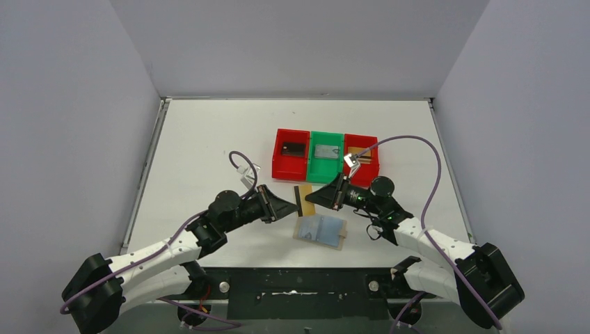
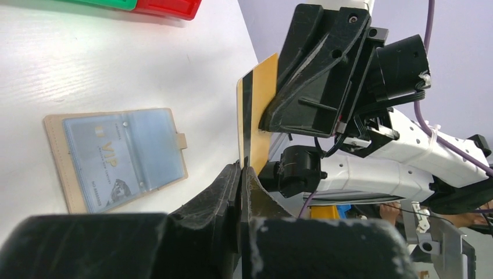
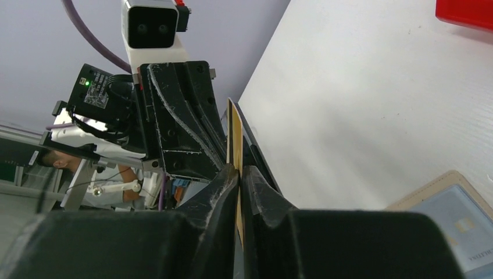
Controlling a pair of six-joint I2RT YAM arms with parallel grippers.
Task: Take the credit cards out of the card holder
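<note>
A gold credit card (image 1: 304, 200) with a dark stripe is held flat in the air between the two arms. My left gripper (image 1: 296, 207) is shut on its left edge, and the left wrist view shows the card (image 2: 256, 116) sticking out from the pinched left gripper (image 2: 242, 168). My right gripper (image 1: 314, 198) is shut on the opposite edge; in the right wrist view the card (image 3: 234, 136) sits in that gripper (image 3: 239, 170). The tan card holder (image 1: 321, 231) lies open flat on the table below, and a blue VIP card (image 2: 107, 163) shows under its clear panel (image 2: 116, 157).
Behind the arms stand three trays in a row: a red tray (image 1: 289, 169) with a dark item, a green tray (image 1: 323, 175) with a grey card, and a red tray (image 1: 362, 138). The card holder lies near the table's front edge.
</note>
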